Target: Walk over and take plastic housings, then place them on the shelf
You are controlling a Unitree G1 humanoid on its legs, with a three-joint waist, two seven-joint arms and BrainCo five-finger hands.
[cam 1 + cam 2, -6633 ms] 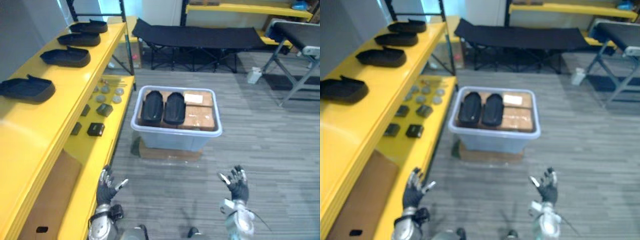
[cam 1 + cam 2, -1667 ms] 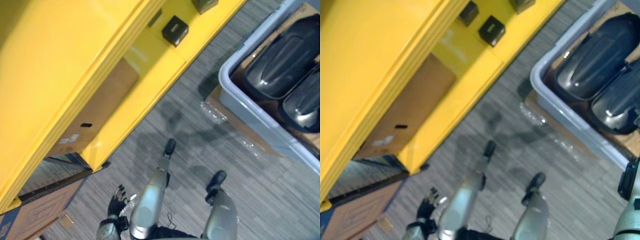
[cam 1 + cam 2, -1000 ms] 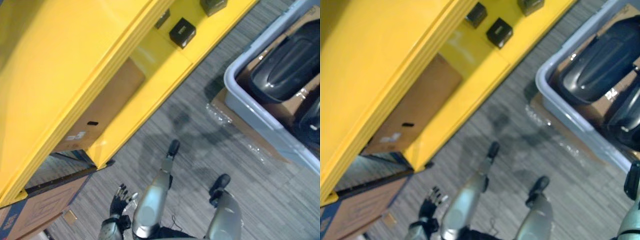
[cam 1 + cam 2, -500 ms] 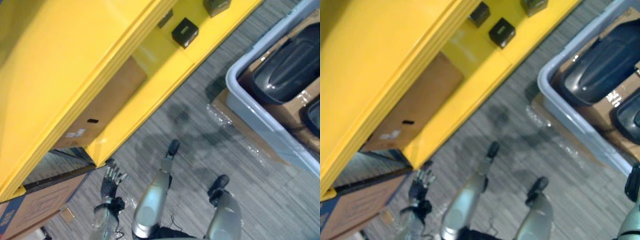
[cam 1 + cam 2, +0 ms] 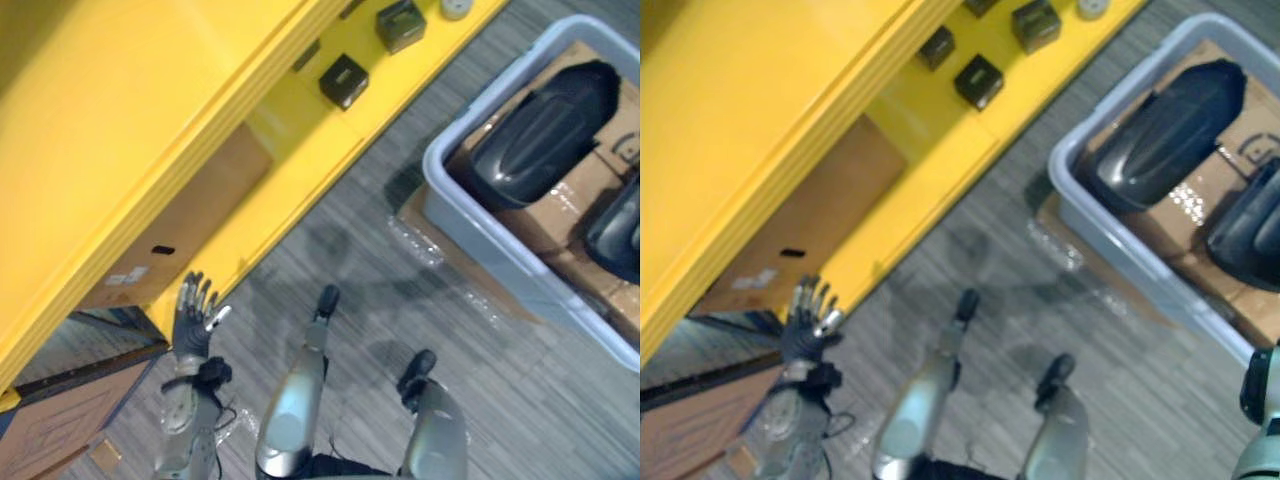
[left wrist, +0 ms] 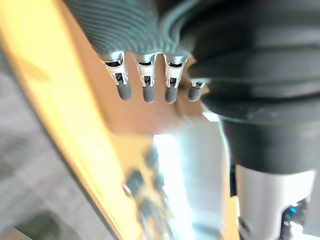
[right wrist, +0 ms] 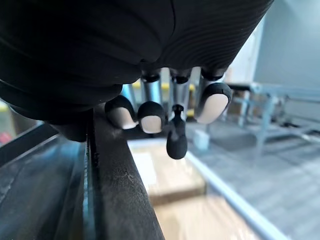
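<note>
Two black plastic housings lie on cardboard boxes in a grey bin [image 5: 515, 272]: one housing [image 5: 540, 135] lies flat, and the second housing [image 5: 1250, 225] is at the view's right edge. In the right wrist view my right hand [image 7: 212, 102] has its fingers curled over the dark edge of a housing [image 7: 117, 200], so it is shut on it. My left hand [image 5: 190, 318] hangs low at the left beside the yellow shelf [image 5: 130, 120], its fingers [image 6: 145, 87] straight and holding nothing.
On the lower yellow shelf board sit small black boxes [image 5: 343, 80]. A brown cardboard box [image 5: 190, 225] stands under the shelf and another carton [image 5: 50, 445] lies at the lower left. Grey carpet runs between shelf and bin.
The whole picture has shifted, so the camera moved. My left hand has come down beside the shelf edge with its fingers spread. The second housing now looks tipped up in the bin.
</note>
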